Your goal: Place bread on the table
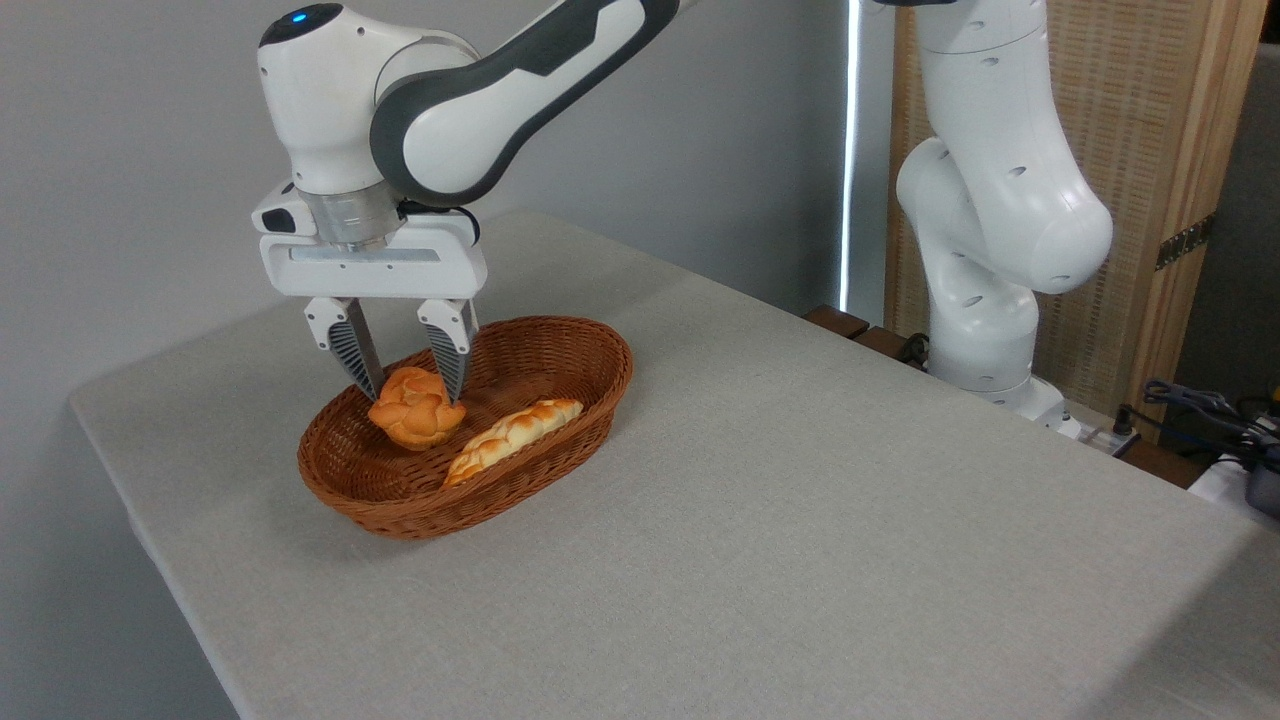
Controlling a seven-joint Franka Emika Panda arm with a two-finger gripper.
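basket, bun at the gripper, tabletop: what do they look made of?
Basket: woven wicker or rattan, brown, slightly glossy; the weave rows show.
Bun: smooth, even orange-gold sheen, so possibly a plastic or foam replica; real bread can't be ruled out.
Table: matte grey-beige, fine cloth-like texture, likely a fabric cover.
Gripper: ribbed grey fingers, seemingly rubbery.

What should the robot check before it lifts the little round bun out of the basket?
1. Fingers on both sides of the bread: ok, the gripper straddles its top.
2. Grip firm enough: cannot tell, tightness does not show.
3. Bun free of the braided loaf: ok, they look apart.
4. Fingers clear of the basket rim: ok.
5. Bare table to set it on: ok, plenty to the right.
6. Bun already lifted off the basket floor: cannot tell.
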